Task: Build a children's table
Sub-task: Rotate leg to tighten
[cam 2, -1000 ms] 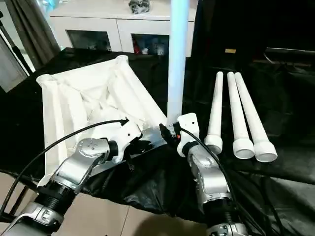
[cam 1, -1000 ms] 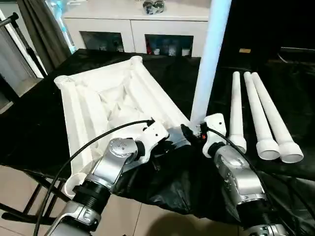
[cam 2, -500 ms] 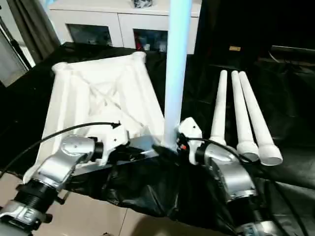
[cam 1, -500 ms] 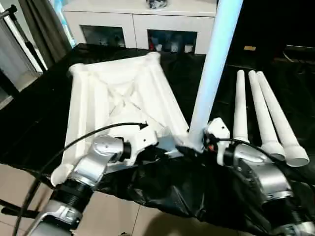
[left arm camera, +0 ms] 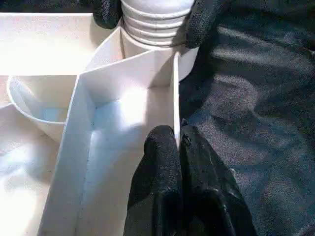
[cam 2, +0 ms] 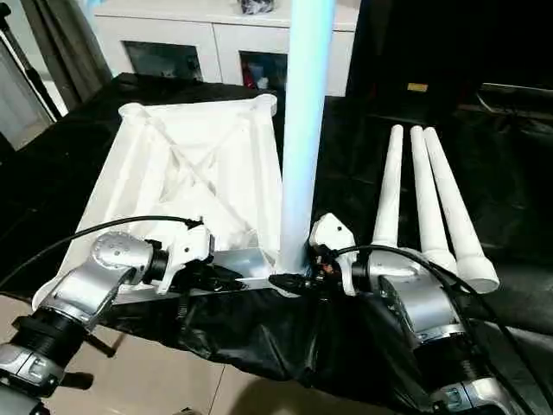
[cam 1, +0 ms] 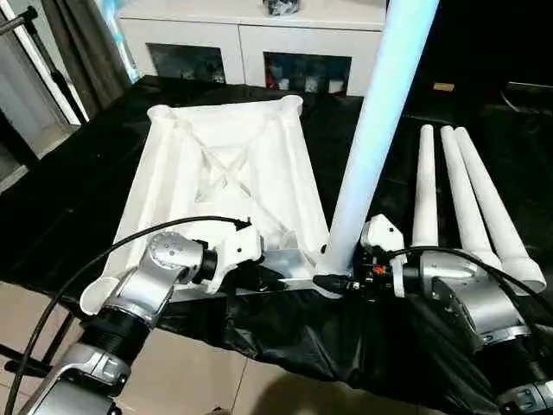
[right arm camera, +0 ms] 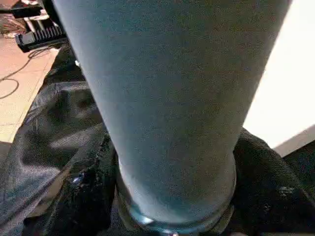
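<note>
Between the two grippers, at the near edge of the black-draped table (cam 1: pixel 69 199), the white tabletop (cam 1: pixel 226 173) lies upside down with its ribbed underside facing up. The left gripper (left arm camera: pixel 178 142) has its two black fingers pressed together on the thin upright wall of the tabletop's near rim, one finger on each side of that wall, just beside the near corner socket (left arm camera: pixel 162 54). Straight beyond those fingers, a standing leg (cam 1: pixel 373 138) rises out of that socket, its ribbed lower end seated in the socket's round mouth. The right gripper (cam 1: pixel 333 282) reaches in level from the opposite side, and its fingers (left arm camera: pixel 204 22) sit on either side of the ribbed base of the standing leg, closed around it rather than together. From the right wrist, the leg's tube stands directly between those fingers, narrowing toward its base. Off to the outer side of the right gripper, well apart from the tabletop, three more legs (cam 1: pixel 462 194) lie side by side on the black cloth, two of them touching, flared ends toward the robot. Far beyond both grippers stands a white cabinet (cam 1: pixel 251 43) with glass doors.
</note>
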